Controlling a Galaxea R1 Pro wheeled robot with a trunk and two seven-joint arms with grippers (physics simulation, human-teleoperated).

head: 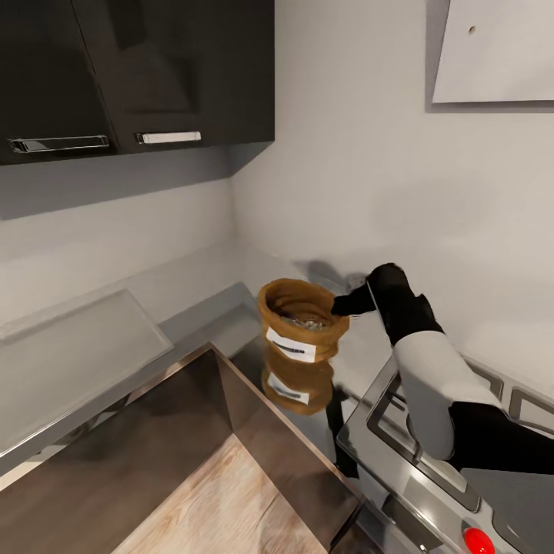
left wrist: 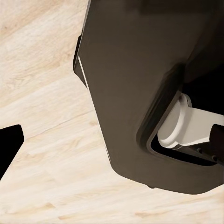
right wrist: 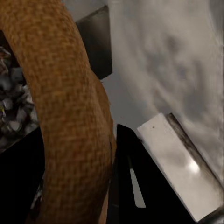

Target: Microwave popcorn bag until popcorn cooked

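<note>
From my head camera I count two dark upper cabinets [head: 131, 77] at about ten o'clock, each with one metal handle, so two handles. Below them the grey countertop [head: 192, 288] runs into the corner, with one pale flat panel [head: 73, 354] lying on it at eight o'clock. At the middle stands one popcorn bag [head: 302, 319], upright on the shiny worktop, its rolled rim open upward, one white label on its front, and one mirrored copy of it reflected in the steel just beneath. Pale kernels of popcorn [head: 306, 322] show inside its mouth. At three o'clock of the bag my right gripper [head: 348, 302] reaches in from the hob side, its black tip at the bag's rim; in the right wrist view the thick woven rim [right wrist: 70, 107] runs between dark finger shapes, with kernels on one side and one finger [right wrist: 135, 182] outside it, so the pincer appears to straddle the rim, but I cannot tell whether it is pressed together on it. Further right, at four to five o'clock, sits the gas hob [head: 431, 454] with one red knob [head: 478, 541] at the frame's lower edge. One pale board [head: 492, 50] hangs on the wall at one o'clock. My left wrist camera shows the robot's dark base [left wrist: 154, 93] over the wooden floor [left wrist: 46, 140], and two black fingertips, one at each side edge; the state of that pincer I cannot tell.
</note>
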